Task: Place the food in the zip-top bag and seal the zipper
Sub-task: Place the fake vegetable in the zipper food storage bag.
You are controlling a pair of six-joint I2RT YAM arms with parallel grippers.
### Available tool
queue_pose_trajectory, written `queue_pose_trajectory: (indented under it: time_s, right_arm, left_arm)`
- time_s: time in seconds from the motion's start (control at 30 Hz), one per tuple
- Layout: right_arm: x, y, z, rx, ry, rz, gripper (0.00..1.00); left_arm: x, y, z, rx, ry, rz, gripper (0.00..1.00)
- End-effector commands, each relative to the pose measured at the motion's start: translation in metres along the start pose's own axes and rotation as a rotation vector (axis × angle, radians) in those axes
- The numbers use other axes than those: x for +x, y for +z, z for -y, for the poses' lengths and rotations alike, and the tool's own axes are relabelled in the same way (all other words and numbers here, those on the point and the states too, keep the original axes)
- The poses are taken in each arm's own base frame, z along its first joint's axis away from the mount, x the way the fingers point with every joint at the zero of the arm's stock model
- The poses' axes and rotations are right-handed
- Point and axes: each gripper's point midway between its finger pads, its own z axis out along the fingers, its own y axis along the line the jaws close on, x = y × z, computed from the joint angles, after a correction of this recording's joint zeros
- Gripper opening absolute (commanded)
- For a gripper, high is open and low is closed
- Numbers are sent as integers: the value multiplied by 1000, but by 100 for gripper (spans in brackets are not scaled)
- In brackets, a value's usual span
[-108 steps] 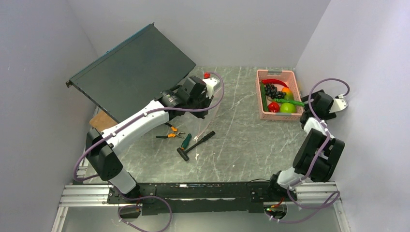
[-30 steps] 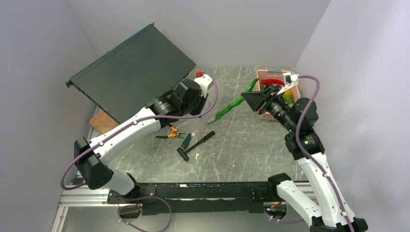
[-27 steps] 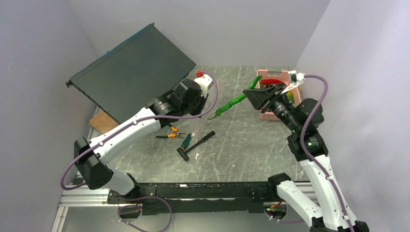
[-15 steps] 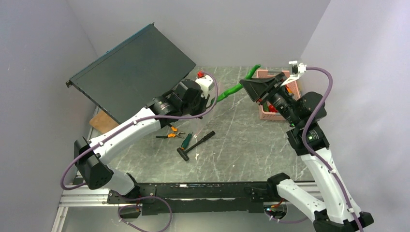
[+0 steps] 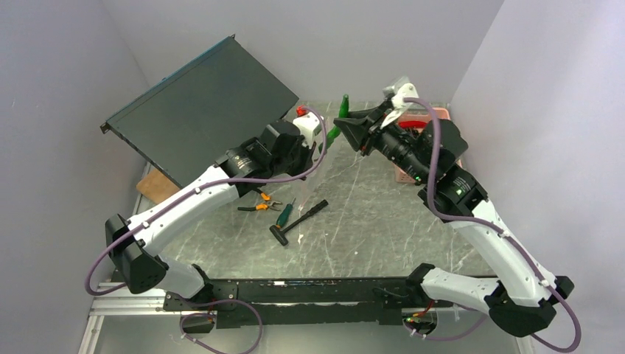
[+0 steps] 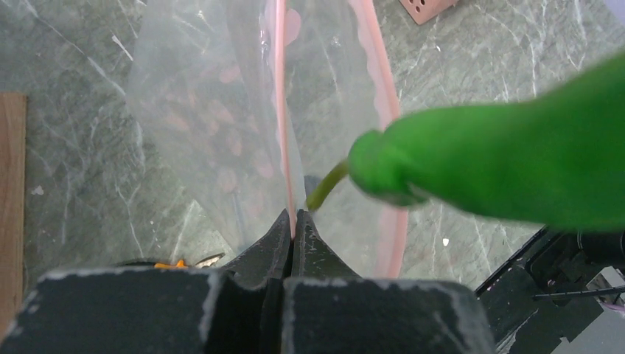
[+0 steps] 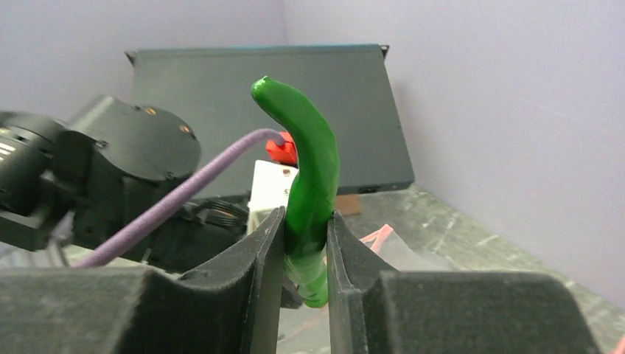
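Observation:
My left gripper (image 6: 295, 215) is shut on one lip of the zipper (image 6: 280, 110), holding the clear zip-top bag (image 6: 199, 110) up with its mouth apart; the other pink lip (image 6: 379, 96) bows out to the right. My right gripper (image 7: 304, 243) is shut on the green chili pepper. The green pepper reaches in from the right, its stem end hanging over the gap between the two lips. From above, the green pepper sticks up between the right gripper (image 5: 352, 129) and the left gripper (image 5: 315, 147). The rest of the food is mostly hidden behind the right arm.
The pink basket (image 5: 436, 112) stands at the back right, mostly behind the right arm. A dark slab (image 5: 206, 103) leans at the back left. Orange-handled pliers (image 5: 258, 205), a green-handled screwdriver (image 5: 284, 215) and a black hammer (image 5: 301, 220) lie mid-table. A wooden board (image 5: 155, 184) lies at the left.
My right arm has swung left from the basket, carrying the green pepper up to the bag's mouth. The left arm has shifted only slightly, still holding the bag.

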Motion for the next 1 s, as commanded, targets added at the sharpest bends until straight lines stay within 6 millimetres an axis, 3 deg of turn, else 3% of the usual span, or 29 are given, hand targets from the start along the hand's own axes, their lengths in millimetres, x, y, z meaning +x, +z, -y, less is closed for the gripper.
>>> queue_pose_trajectory:
  time_s: [0.0,0.17,0.3,0.4,0.7,0.87,0.97]
  right_arm:
    - [-2,1,13,70,-168,-31,0]
    - [4,1,13,85,-153,30,0]
    - [27,9,-13,-48,-199,61,0]
    - [48,20,-22,-47,-249,45,0]
    - [77,34,-13,86,-341,65,2]
    - [73,34,-5,152,-358,126,4]
    - [83,41,4,198,-413,117,5]
  left_arm:
    - [-22,-11,-2,-19,-18,74,0]
    - [-24,-15,2,3,-52,84,0]
    - [-28,-21,9,71,-147,59,0]
    - [-26,-22,13,157,-259,-11,0]
    - [-24,-15,4,185,-320,-14,0]
    - [-23,-12,-6,135,-292,-1,0]
    - [-24,-13,-7,133,-282,17,0]
